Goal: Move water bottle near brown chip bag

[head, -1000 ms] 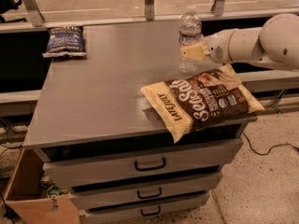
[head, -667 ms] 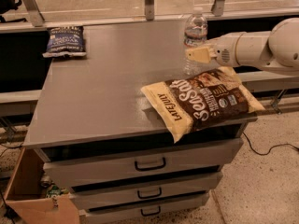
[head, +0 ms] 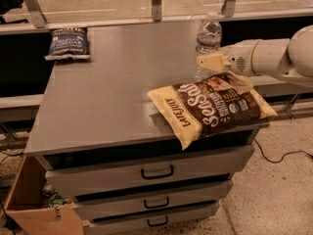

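Observation:
The water bottle (head: pixel 209 35), clear with a white cap, is upright at the table's back right, just behind the brown chip bag (head: pixel 215 104). The bag lies flat near the table's front right edge, with "Sea Salt" lettering and a cream "Late July" end, and overhangs the edge a little. My gripper (head: pixel 209 62) reaches in from the right on a white arm (head: pixel 274 58). It is opening at the bottle's lower body, whose base is right by the bag's far edge. Whether the base touches the table is hidden.
A dark blue chip bag (head: pixel 68 42) lies at the grey table's (head: pixel 112 97) far left corner. Drawers (head: pixel 156 173) sit under the table. A cardboard box (head: pixel 34 204) stands on the floor at lower left. Metal rail posts (head: pixel 156 1) run behind the table.
My gripper has moved the water bottle to the right and toward the front, closer to the brown chip bag. The bags have not moved.

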### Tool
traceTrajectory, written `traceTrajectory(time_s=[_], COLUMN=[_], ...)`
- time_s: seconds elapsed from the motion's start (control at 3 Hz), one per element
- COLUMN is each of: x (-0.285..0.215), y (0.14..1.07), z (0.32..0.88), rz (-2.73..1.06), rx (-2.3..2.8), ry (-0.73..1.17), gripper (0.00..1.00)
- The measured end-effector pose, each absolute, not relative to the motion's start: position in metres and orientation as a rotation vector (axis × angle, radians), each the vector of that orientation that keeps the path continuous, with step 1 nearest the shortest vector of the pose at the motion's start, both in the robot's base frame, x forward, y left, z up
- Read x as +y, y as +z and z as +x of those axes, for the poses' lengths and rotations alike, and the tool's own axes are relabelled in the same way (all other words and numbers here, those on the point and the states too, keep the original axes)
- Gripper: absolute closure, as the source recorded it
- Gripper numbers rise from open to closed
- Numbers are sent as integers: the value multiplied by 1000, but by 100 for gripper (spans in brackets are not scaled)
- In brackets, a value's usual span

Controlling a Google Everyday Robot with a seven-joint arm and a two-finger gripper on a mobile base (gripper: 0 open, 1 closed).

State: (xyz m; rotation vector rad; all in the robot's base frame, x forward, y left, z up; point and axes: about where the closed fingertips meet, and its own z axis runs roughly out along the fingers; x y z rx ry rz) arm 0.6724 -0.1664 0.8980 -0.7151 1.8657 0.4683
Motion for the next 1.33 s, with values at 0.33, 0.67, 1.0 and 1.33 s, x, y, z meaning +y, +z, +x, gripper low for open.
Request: traceTrajectory(time_s=[0.33,0.67,1.0,1.33], x=[-163,-163,-174,-209], y=[889,888,888,893], z=[670,669,660,648], rz=[-706,-704,-697,-683], rx=[1884,1888,1891,1863], ry=[495,498,492,489], gripper=[36,12,0,0])
